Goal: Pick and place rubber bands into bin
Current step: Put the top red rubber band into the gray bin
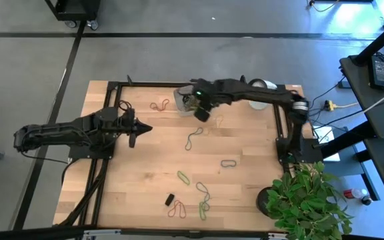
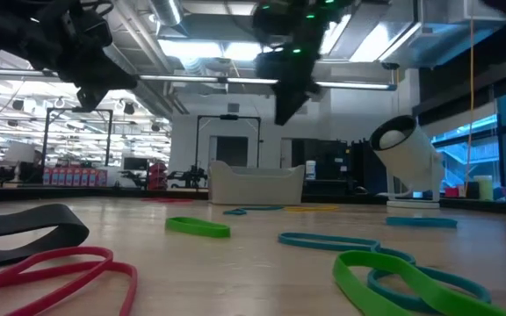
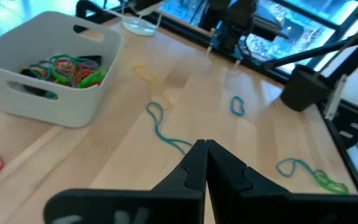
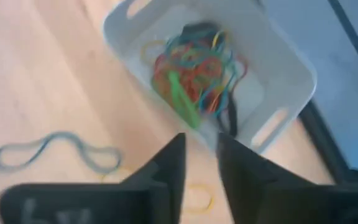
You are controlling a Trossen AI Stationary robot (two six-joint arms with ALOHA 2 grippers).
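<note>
- Low view, nearest first: loose bands (image 2: 191,226) lie flat on the surface (image 2: 253,263) in red, green and blue, with a broad dark one at the near left corner.
- Mid-surface, the left gripper (image 1: 133,128) waits with its fingers pressed together and nothing between them, well apart from the bin (image 1: 184,99).
- Farther back, the right gripper (image 1: 202,112) hangs in the air just beside the bin's near rim. Its fingers stand a narrow gap apart, and I see no band in them.
- The bin sits by the surface's far edge, already holding a heap of coloured bands.
- Judged step: the next pick. The blue-green band (image 1: 193,138) lying just in front of the right gripper looks the easiest. Come straight down, pinch one strand where it lies single, and lift clear before swinging over the rim.
- Room: open surface lies between the arms. Keep clear of the frame rails at the edges and the white round object (image 2: 407,151) at the far right.
</note>
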